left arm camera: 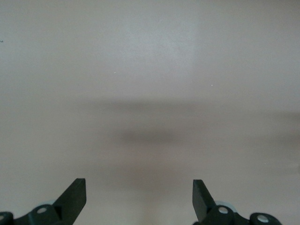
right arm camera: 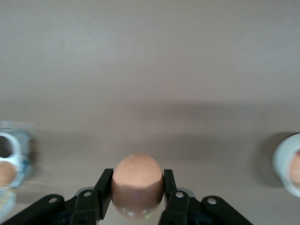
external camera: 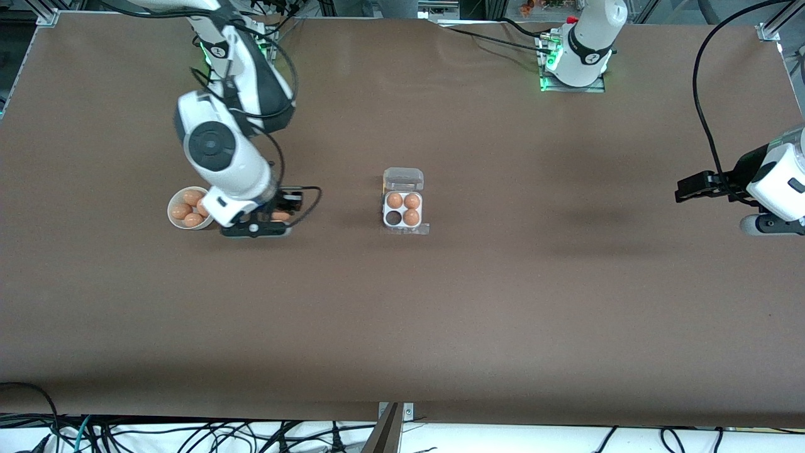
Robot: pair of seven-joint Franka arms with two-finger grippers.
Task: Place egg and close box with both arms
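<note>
The box (external camera: 403, 211) sits near the middle of the table (external camera: 478, 302), lid (external camera: 403, 179) swung open and lying flat on the side toward the robots' bases. Three of its four cells hold brown eggs; the cell nearest the front camera on the right arm's side is empty.

The held egg (right arm camera: 137, 185) is clamped between the fingers of the right gripper (external camera: 280, 216), which hangs well above the table between the bowl (external camera: 187, 208) and the box, just beside the bowl. The right arm (external camera: 217, 148) bends down from its base at the edge where the bases stand, wrist turned toward the box. The bowl holds several more brown eggs.

The left gripper (external camera: 682, 189) waits over bare table at the left arm's end, well apart from the box, fingers (left arm camera: 75, 197) spread wide and holding nothing.
</note>
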